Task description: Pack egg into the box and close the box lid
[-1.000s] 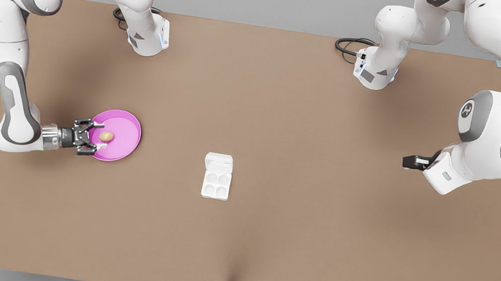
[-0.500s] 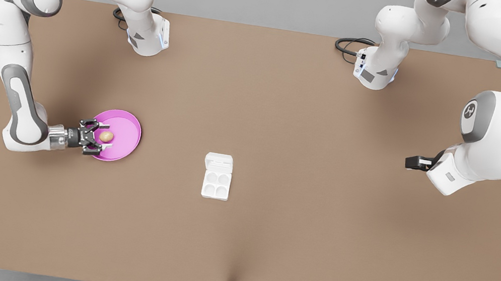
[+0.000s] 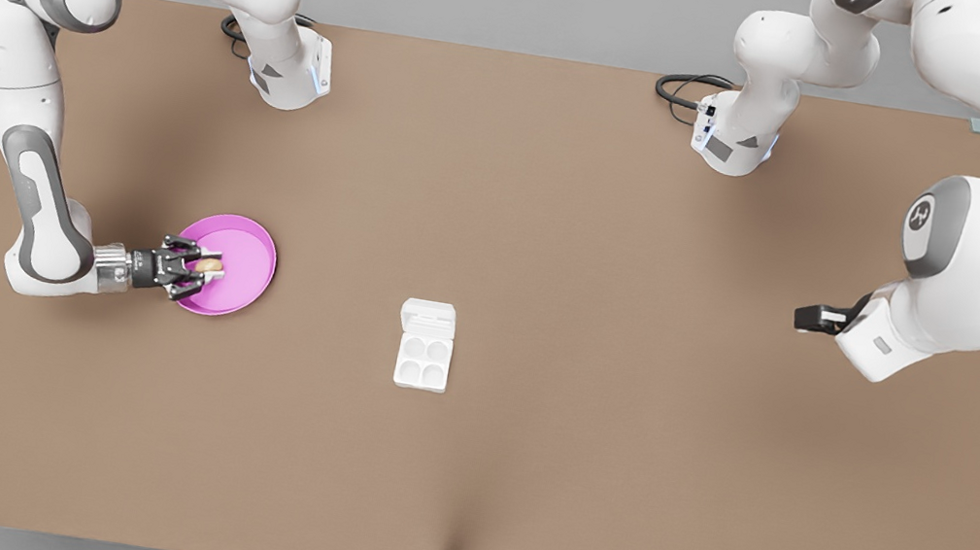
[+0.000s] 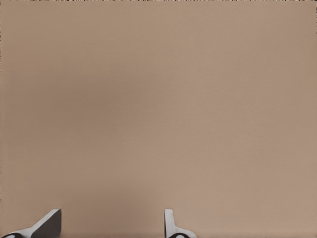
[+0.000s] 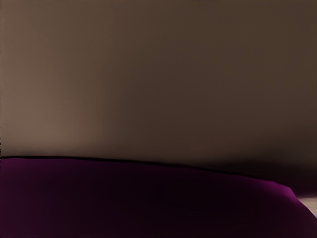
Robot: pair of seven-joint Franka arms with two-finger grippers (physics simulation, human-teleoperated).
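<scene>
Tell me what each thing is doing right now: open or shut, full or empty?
egg: over the pink plate, pinched by the right gripper.
right gripper: shut on the egg.
pink plate: flat on the table.
box: open, all four cups empty.
box lid: folded back, open.
left gripper: open, holding nothing, waiting over the table away from the box.

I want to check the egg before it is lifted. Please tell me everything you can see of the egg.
The egg is a tiny tan-brown oval, smooth and plain, partly hidden by the fingers around it. It lies in the round pink plate, toward the edge on the front view's left. The right gripper reaches in from that side with a dark finger on each side of the egg; whether it already grips the egg cannot be told. The egg is far from the white box, whose four cups are empty and whose box lid lies open.
</scene>
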